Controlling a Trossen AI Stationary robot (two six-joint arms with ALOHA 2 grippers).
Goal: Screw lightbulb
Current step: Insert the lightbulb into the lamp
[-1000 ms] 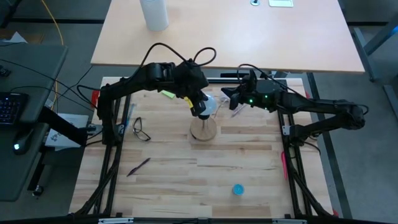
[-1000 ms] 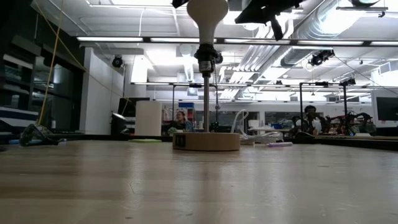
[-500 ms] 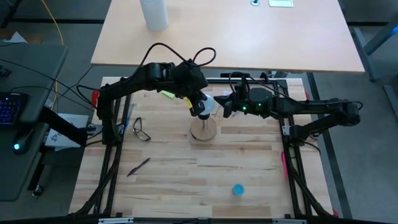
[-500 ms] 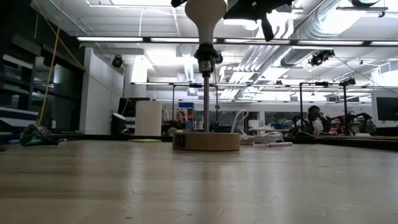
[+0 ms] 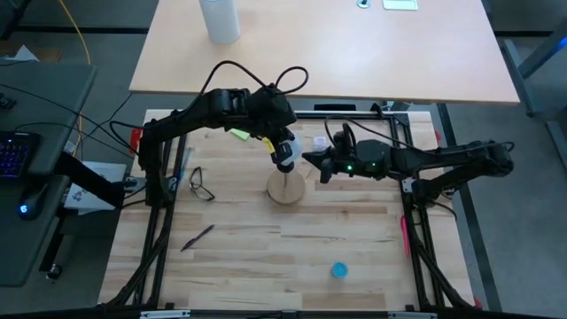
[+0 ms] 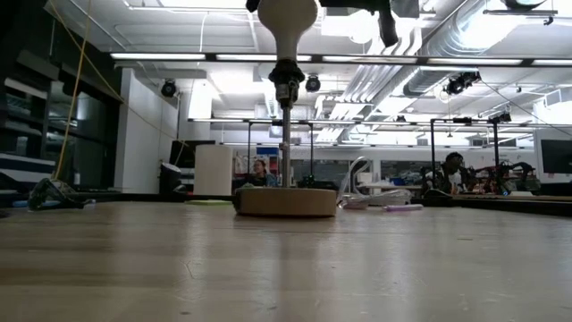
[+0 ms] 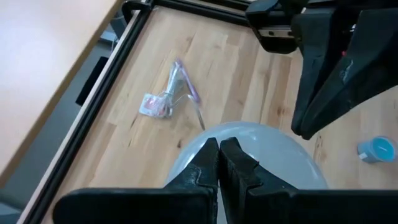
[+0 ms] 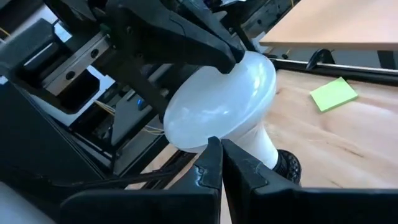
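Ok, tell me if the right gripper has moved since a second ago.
Yes. In the high view the right gripper has moved away from the table's back rail, up against the lightbulb.

Glasses (image 5: 201, 184), a pen (image 5: 198, 237) and a blue cap (image 5: 339, 269) lie well apart on the table (image 5: 266, 257).

A robotics laboratory. Exposed ceiling ducts (image 6: 465, 36) and strip lights (image 6: 206, 56) span an open hall; seated people (image 6: 451, 172) work at far benches. A black frame (image 5: 416, 221) borders the wooden table (image 5: 292, 248); a keyboard (image 5: 13, 152) sits left.
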